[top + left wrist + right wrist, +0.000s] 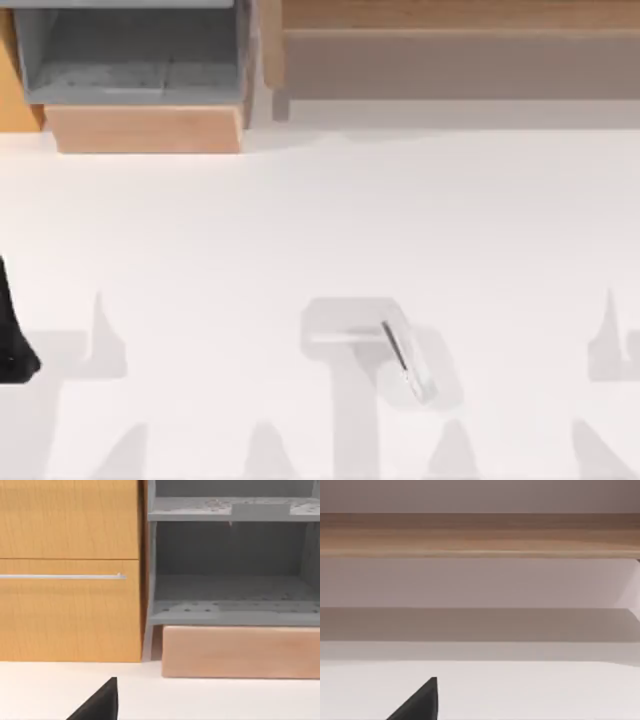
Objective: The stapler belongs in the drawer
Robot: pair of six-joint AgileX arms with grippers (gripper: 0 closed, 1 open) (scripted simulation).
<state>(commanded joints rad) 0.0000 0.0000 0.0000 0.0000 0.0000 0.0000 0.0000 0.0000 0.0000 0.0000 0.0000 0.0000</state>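
The stapler [405, 358], small and pale grey-white with a thin dark strip, lies on the white table right of centre, near the front edge. An open shelf unit stands at the back left, with a tan wood base and grey walls and floor. In the left wrist view the shelf unit's base [240, 652] faces me, with the grey shelves above it. My left gripper [12, 345] is a dark shape at the table's left edge, far from the stapler. A black part of my right gripper [420, 705] shows low in the right wrist view. Nothing is held.
A wide brown wooden shelf [460, 50] runs along the back right and fills the right wrist view as a wooden band [480, 535]. An orange drawer with a silver handle [65, 576] stands shut beside the grey shelf unit.
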